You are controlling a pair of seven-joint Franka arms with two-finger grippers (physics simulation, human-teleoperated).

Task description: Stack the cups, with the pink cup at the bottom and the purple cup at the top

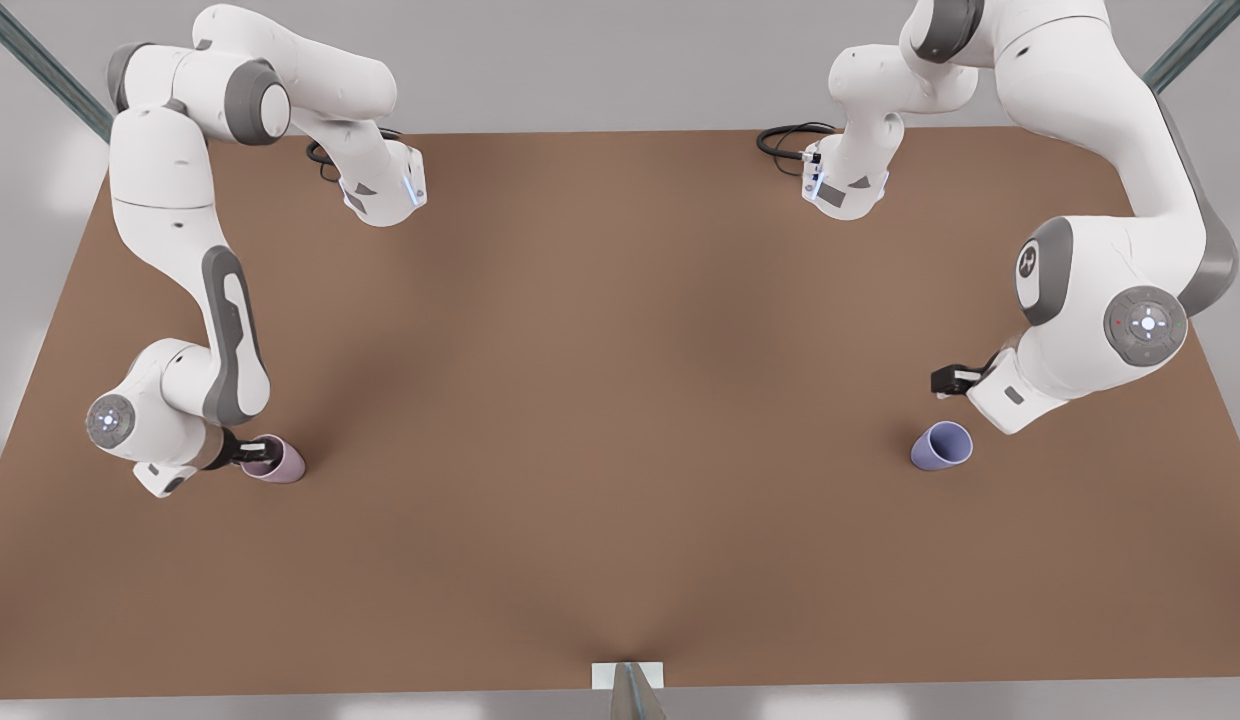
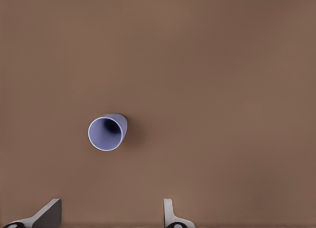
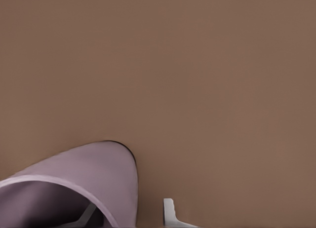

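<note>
Right hand [image 1: 248,457]: at the front view's left, low over the counter [image 1: 620,400], straddling the rim wall of the pink cup [image 1: 277,460]; one finger inside the mouth, the other [image 3: 170,212] outside the wall. Not closed on the wall as far as the right wrist view shows: a clear gap between outer finger and cup side. Judged mid-approach to a rim pinch.

Pink cup: upright on the counter near the front view's left edge, mouth up, pale rim toward the wrist camera.

Advice for the step: keep the wall centred between both fingers before closing; close gently to avoid tipping the tapered cup; lift straight up before any sideways travel.

Left hand [image 1: 942,380]: at the front view's right, raised above and just beside the purple cup [image 1: 942,446], fingers [image 2: 169,210] spread wide, holding nothing. Judged waiting.

Purple cup: upright on the counter at the front view's right, well apart from the pink cup, mouth open and unobstructed in the left wrist view [image 2: 106,132].

Surroundings: bare brown counter between the two cups; black cables [image 1: 790,140] at the far edge by the arm bases, well clear of both cups. Nothing seen in the way of carrying either cup toward the middle; chief risk judged to be the two arms meeting there
</note>
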